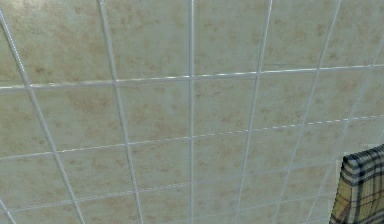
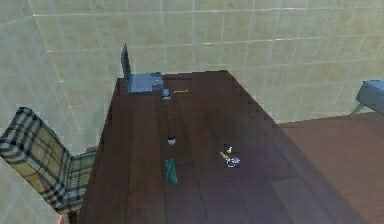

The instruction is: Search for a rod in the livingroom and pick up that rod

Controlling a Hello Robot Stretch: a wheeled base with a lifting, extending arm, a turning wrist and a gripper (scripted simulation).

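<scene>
1. Dark wooden table (image 2: 210,120) runs from the arm side view's bottom edge toward 12 o'clock, with reddish wood floor (image 2: 340,150) at its 3 o'clock side.
2. Near the bottom edge a flat green oblong (image 2: 172,172) lies on the tabletop. A small white blob (image 2: 171,140) sits just beyond it toward 12 o'clock, and a small pale cluster (image 2: 232,157) lies at the oblong's 2 o'clock.
3. A checked chair (image 2: 40,155) stands at the table's 8 o'clock. Its fabric also shows at 4 o'clock in the forward view (image 1: 362,185), against beige tiles (image 1: 150,110).
4. At the table's far end, about 11 o'clock, an open laptop (image 2: 138,75) sits by the tiled wall (image 2: 280,40).
5. The likeliest rod is a thin pale stick (image 2: 180,91) beside a small grey thing (image 2: 166,94), just at the laptop's 4 o'clock; it is too small to be sure.
6. A grey object (image 2: 372,95) juts in at 3 o'clock.
7. Whether the claw is spread or pressed together cannot be told.
</scene>
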